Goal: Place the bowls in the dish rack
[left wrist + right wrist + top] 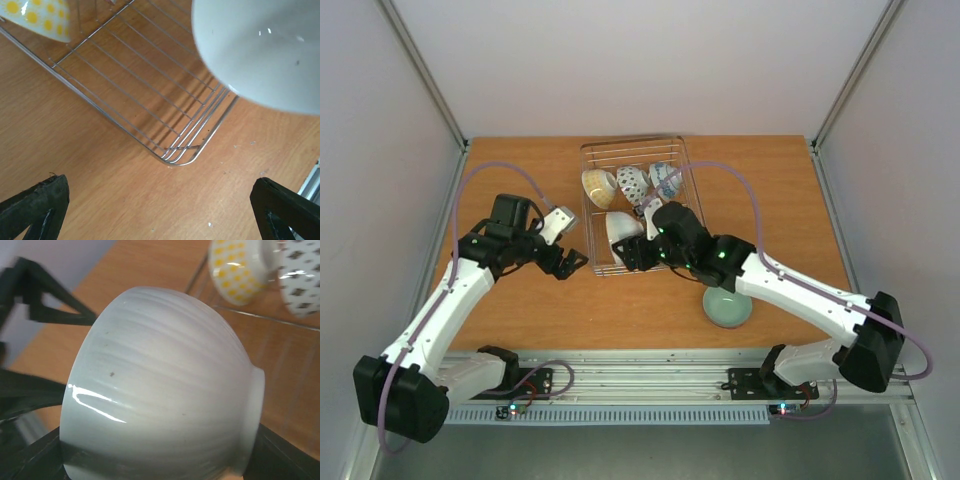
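One white bowl [160, 385]: is hanging tilted over the dish rack [172, 160], at its lower-left corner in the top view.
Right gripper [633, 250]: is clamping that bowl between its jaws; probably best lowering it slowly, clear of the rack's rim.
Left gripper [568, 264]: is waiting wide open, empty, beside the rack.

The rack [620, 155] sits at upper centre of the table [570, 310], bowls [632, 183] inside it. A lone bowl [727, 306] lies lower right, outside.

Bare rack [176, 159] corner beside white bowl [260, 50]
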Robot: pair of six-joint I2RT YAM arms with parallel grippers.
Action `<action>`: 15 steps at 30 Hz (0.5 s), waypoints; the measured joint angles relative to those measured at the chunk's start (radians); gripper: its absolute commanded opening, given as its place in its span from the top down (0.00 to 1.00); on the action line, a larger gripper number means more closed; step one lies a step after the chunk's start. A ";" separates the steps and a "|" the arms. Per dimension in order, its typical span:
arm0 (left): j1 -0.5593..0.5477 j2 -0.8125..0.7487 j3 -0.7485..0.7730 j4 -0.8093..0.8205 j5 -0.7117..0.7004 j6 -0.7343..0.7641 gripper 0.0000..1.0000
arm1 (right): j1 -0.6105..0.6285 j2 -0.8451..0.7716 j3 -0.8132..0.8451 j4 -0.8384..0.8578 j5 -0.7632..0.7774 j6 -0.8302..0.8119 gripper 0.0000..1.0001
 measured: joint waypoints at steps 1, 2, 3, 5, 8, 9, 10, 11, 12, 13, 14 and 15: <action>0.000 0.000 -0.002 0.004 -0.013 -0.003 0.00 | 0.000 0.024 0.032 -0.045 0.050 -0.016 0.99; 0.000 0.000 -0.003 0.007 -0.022 -0.006 0.01 | 0.000 0.042 0.056 -0.076 0.084 -0.027 0.99; 0.000 0.000 -0.003 0.009 -0.027 -0.009 0.01 | -0.002 0.060 0.081 -0.110 0.120 -0.038 0.99; 0.000 0.000 -0.004 0.014 -0.037 -0.015 0.00 | -0.003 0.095 0.129 -0.170 0.183 -0.055 0.99; 0.000 0.000 -0.006 0.015 -0.039 -0.018 0.00 | -0.003 0.153 0.204 -0.256 0.292 -0.078 0.99; 0.000 0.000 -0.007 0.015 -0.039 -0.019 0.01 | -0.003 0.174 0.227 -0.283 0.330 -0.085 0.99; 0.000 0.000 -0.008 0.015 -0.039 -0.019 0.01 | -0.003 0.190 0.244 -0.305 0.358 -0.090 0.99; 0.000 0.000 -0.008 0.015 -0.039 -0.019 0.01 | -0.003 0.211 0.264 -0.329 0.392 -0.097 0.99; 0.000 0.000 -0.008 0.015 -0.039 -0.019 0.00 | -0.003 0.229 0.281 -0.350 0.420 -0.103 0.99; 0.000 0.000 -0.008 0.015 -0.039 -0.018 0.00 | -0.003 0.248 0.297 -0.370 0.448 -0.108 0.99; 0.000 0.000 -0.008 0.015 -0.039 -0.019 0.01 | -0.003 0.265 0.311 -0.388 0.471 -0.111 0.99; 0.000 0.000 -0.008 0.015 -0.039 -0.019 0.01 | -0.003 0.286 0.328 -0.409 0.499 -0.116 0.99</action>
